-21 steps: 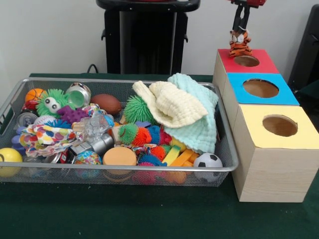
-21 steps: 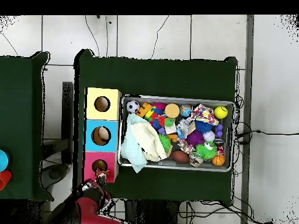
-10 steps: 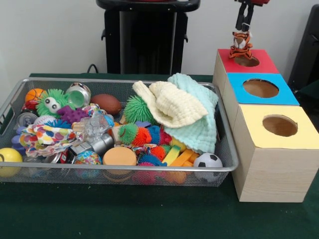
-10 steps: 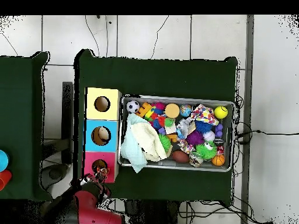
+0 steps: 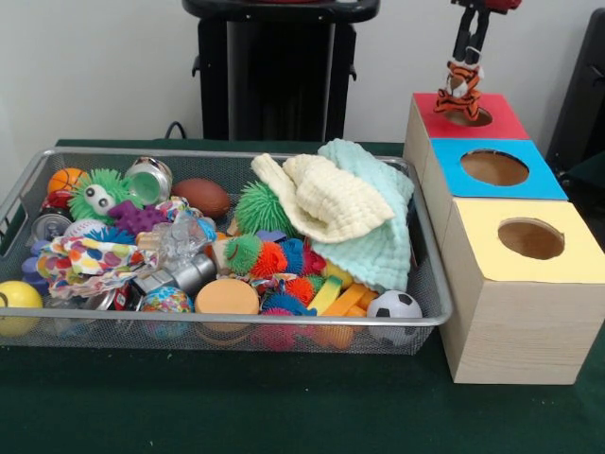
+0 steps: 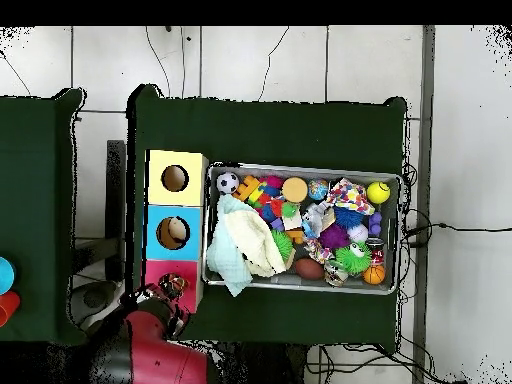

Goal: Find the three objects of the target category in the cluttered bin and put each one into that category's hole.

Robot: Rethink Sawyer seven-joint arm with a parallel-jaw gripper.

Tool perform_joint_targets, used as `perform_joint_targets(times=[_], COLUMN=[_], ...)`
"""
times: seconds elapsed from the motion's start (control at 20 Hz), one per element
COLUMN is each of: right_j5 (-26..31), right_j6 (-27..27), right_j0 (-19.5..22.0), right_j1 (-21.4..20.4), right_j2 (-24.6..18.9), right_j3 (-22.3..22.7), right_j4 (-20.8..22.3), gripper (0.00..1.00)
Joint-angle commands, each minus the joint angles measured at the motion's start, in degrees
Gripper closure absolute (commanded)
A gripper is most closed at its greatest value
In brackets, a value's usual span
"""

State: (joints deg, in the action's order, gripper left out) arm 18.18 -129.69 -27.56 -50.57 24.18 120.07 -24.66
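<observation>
One black two-finger gripper [image 5: 470, 59] pinches a striped orange plush tiger [image 5: 460, 83] over the red-topped box's round hole [image 5: 467, 117]. Three wooden boxes [image 5: 510, 284] in a row, touching the wire-mesh bin's [image 5: 284, 327] edge; blue and yellow holes unobstructed.

The red and black arm [image 6: 150, 350] reaches down from above. Its gripper [image 5: 470, 59] hangs vertical, black fingers [image 5: 463, 43] closed on the tiger toy [image 5: 460, 83].
</observation>
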Motion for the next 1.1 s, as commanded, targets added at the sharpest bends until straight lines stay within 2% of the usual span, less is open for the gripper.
perform_joint_targets(times=[0.05,1.1], right_j5=[6.48,3.42], right_j6=[-13.6,-13.71], right_j0=[0.21,-0.19], right_j1=[2.44,2.93], right_j2=[0.34,-1.79], right_j3=[-5.32,-1.98], right_j4=[-1.54,-2.37], gripper=[1.0,1.0])
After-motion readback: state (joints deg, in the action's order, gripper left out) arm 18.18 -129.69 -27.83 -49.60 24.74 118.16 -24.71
